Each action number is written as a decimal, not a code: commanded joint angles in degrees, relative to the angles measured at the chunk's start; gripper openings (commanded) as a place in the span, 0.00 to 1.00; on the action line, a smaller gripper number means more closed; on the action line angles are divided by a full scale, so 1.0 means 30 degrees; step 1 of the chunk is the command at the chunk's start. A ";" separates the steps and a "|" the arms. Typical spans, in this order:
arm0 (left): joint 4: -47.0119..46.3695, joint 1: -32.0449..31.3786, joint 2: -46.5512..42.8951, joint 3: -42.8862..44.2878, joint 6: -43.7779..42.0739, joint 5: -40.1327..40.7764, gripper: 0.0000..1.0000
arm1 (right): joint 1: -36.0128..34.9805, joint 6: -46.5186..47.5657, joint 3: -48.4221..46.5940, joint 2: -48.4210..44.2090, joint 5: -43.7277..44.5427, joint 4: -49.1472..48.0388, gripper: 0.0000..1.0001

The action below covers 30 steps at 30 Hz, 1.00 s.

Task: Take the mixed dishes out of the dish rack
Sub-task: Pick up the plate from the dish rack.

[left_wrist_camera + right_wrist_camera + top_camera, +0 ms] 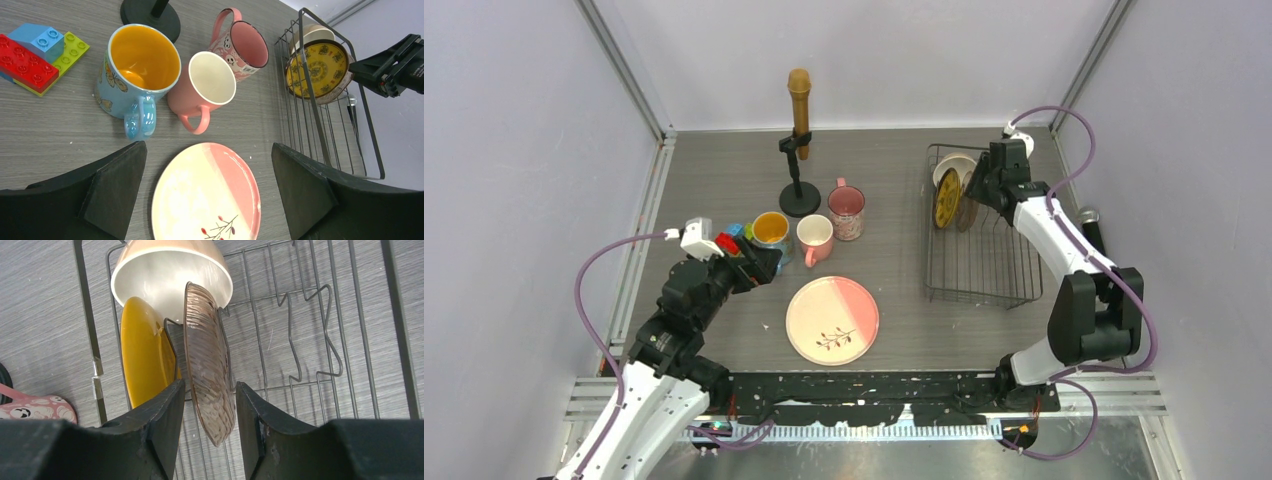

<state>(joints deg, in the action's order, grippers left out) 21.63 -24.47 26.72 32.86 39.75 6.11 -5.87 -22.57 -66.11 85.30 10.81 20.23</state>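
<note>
The black wire dish rack stands at the right. In its far end a small yellow plate, a brown ribbed plate and a white bowl stand on edge. In the right wrist view my right gripper is open, its jaws either side of the brown plate's rim with a gap each side. The yellow plate is to its left and the bowl beyond. The orange mug, pink mug, patterned mug and large plate sit on the table. My left gripper is open and empty near the orange mug.
A black microphone stand with a gold microphone stands behind the mugs. Coloured toy blocks lie left of the orange mug. Another microphone lies right of the rack. Frame posts and walls enclose the table.
</note>
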 commanded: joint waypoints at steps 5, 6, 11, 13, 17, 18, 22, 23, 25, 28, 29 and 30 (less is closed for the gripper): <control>-0.0628 -0.0018 0.0111 -0.0107 -0.0278 0.0480 1.00 | 0.0052 0.0941 -0.0853 0.1042 -0.0332 -0.1611 0.45; -0.0633 -0.0018 0.0116 -0.0128 -0.0272 0.0505 1.00 | 0.0052 0.1036 -0.0847 0.1114 -0.0342 -0.1600 0.44; -0.0702 -0.0018 0.0232 -0.0143 -0.0212 0.0462 1.00 | 0.0052 0.1264 -0.0691 0.1225 -0.0662 -0.1771 0.39; -0.0731 -0.0018 0.0277 -0.0144 -0.0190 0.0404 1.00 | 0.0052 0.1342 -0.0647 0.1221 -0.0694 -0.1855 0.37; -0.0822 -0.0018 0.0340 -0.0143 -0.0155 0.0342 1.00 | 0.0052 0.1495 -0.0618 0.1085 -0.0817 -0.1822 0.35; -0.0848 -0.0018 0.0346 -0.0176 -0.0153 0.0337 1.00 | 0.0052 0.1511 -0.0613 0.1063 -0.0782 -0.1821 0.35; -0.0859 -0.0018 0.0358 -0.0152 -0.0153 0.0284 1.00 | 0.0052 0.1667 -0.0686 0.0856 -0.0656 -0.1649 0.31; -0.0889 -0.0018 0.0319 -0.0148 -0.0131 0.0279 1.00 | 0.0052 0.1680 -0.0693 0.0731 -0.0635 -0.1632 0.30; -0.0881 -0.0018 0.0295 -0.0146 -0.0117 0.0278 1.00 | 0.0067 0.1716 -0.0676 0.0504 -0.0605 -0.1568 0.29; -0.0991 -0.0018 0.0271 -0.0206 -0.0051 0.0278 1.00 | 0.0031 0.1721 -0.0738 0.0156 -0.0532 -0.1358 0.26; -0.0997 -0.0018 0.0282 -0.0203 -0.0038 0.0263 1.00 | 0.0027 0.1736 -0.0753 0.0085 -0.0500 -0.1237 0.26; -0.0972 -0.0018 0.0306 -0.0195 -0.0036 0.0254 1.00 | 0.0009 0.1758 -0.0755 -0.0019 -0.0410 -0.1192 0.24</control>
<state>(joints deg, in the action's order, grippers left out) 21.43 -24.47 27.64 32.53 39.90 6.46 -5.87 -17.10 -66.13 89.17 9.34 17.65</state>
